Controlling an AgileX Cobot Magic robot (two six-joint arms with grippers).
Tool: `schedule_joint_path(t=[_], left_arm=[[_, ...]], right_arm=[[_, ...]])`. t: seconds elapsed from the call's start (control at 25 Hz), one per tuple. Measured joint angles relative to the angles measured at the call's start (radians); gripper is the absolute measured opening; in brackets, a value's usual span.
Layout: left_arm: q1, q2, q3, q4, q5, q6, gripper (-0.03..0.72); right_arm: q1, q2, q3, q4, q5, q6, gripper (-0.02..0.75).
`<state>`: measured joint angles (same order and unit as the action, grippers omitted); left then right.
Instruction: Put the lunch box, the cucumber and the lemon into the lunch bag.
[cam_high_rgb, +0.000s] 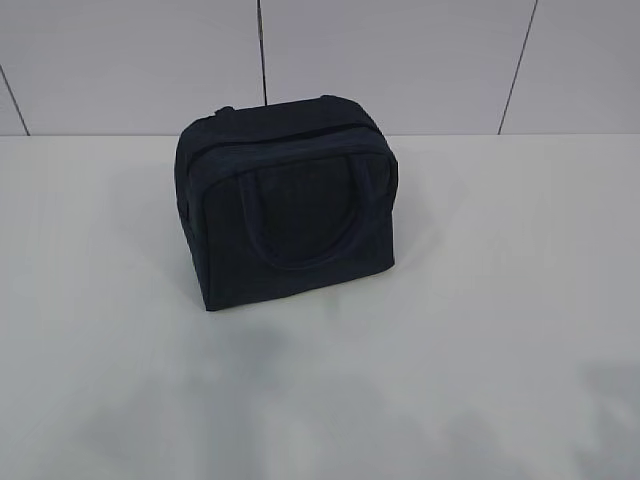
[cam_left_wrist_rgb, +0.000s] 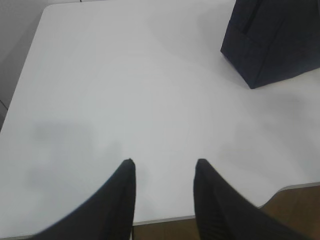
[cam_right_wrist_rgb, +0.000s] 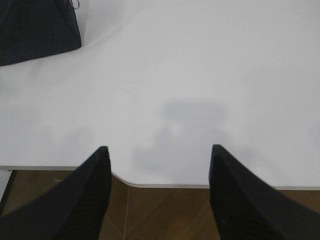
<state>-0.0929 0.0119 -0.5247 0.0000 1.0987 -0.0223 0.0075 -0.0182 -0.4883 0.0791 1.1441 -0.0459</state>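
While the lunch bag stood alone in all three views, the entries read as follows.

Lunch bag (cam_high_rgb: 290, 205): dark navy, boxy, upright at the far middle of the counter (cam_high_rgb: 480, 300); one loop handle hung flat against its near face. Its zipper line ran along the top and looked closed, though the dark fabric made that hard to confirm.

Lunch box, cucumber, lemon: none showed in any view. Whether they were inside the bag or out of frame could not be told.

Left gripper (cam_left_wrist_rgb: 165, 172): fingers (cam_left_wrist_rgb: 120, 200) stood moderately apart, nothing between them; it hung over the near edge of the counter, well apart from the bag's corner at upper right of the left wrist view.

Right gripper (cam_right_wrist_rgb: 160, 160): fingers (cam_right_wrist_rgb: 235, 195) stood wide apart, nothing held; it also hung over the near counter edge, with the bag's corner and a silver ring pull (cam_right_wrist_rgb: 76, 4) at upper left of the right wrist view.

Progress, as judged: either all three items were already in and the bag closed, or none had been brought. With both grippers empty and away from the bag, the pictures could not settle which.
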Motion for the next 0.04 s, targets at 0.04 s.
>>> schedule_joint_path(t=[0.04], left_arm=[[0.000,0.000,0.000,0.000,0.000,0.000,0.276]], right_arm=[[0.000,0.000,0.000,0.000,0.000,0.000,0.463]])
